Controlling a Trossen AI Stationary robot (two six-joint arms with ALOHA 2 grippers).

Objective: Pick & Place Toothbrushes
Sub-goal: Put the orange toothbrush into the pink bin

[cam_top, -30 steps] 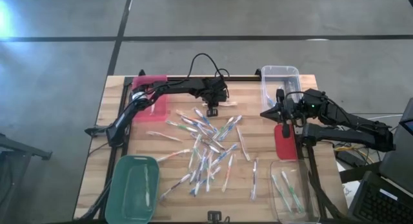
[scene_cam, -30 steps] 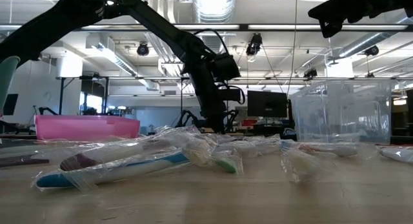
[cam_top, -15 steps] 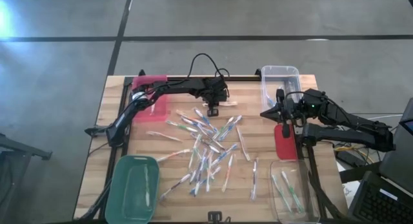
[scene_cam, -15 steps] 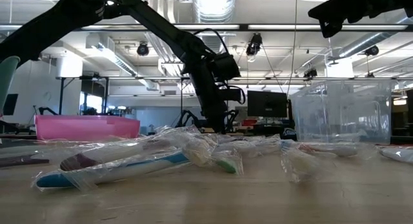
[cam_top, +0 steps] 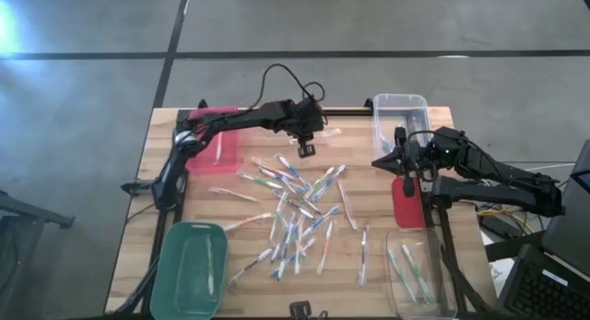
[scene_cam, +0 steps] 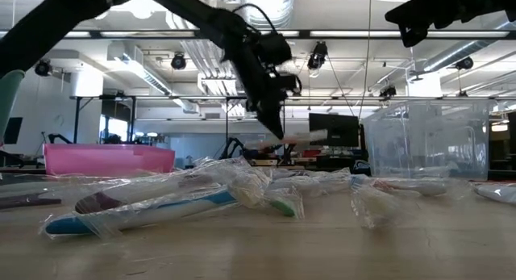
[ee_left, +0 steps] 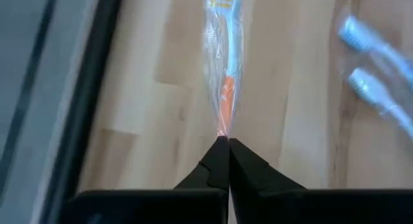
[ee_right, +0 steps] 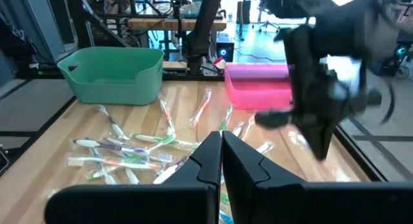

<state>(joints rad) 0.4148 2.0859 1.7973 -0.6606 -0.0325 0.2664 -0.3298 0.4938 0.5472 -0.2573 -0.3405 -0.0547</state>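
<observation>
My left gripper (cam_top: 312,136) hangs over the far middle of the table, shut on one wrapped toothbrush with an orange accent (ee_left: 223,69), which shows in the low view (scene_cam: 305,137) sticking out from the fingertips. Many more wrapped toothbrushes (cam_top: 297,207) lie scattered flat on the wooden table's middle. My right gripper (cam_top: 407,175) stays at the right side, above the table, shut with nothing in it (ee_right: 220,146). My left gripper pinches the near end of the toothbrush's clear wrapper (ee_left: 222,126) between its two fingertips. The fingers slant down from the table's left side and lie in line with the toothbrush. It juts out past them, roughly level, lifted clear of the table (scene_cam: 310,136).
A pink bin (cam_top: 218,143) stands far left and a green bin (cam_top: 187,269) near left. A clear bin (cam_top: 399,115) is far right; another (cam_top: 419,276) near right holds a few toothbrushes. A red flat thing (cam_top: 407,206) lies under the right arm.
My left gripper has risen from the table near the far edge, staying shut. The orange-accented toothbrush has come up with it and now hangs clear of the wood. The right arm kept still.
</observation>
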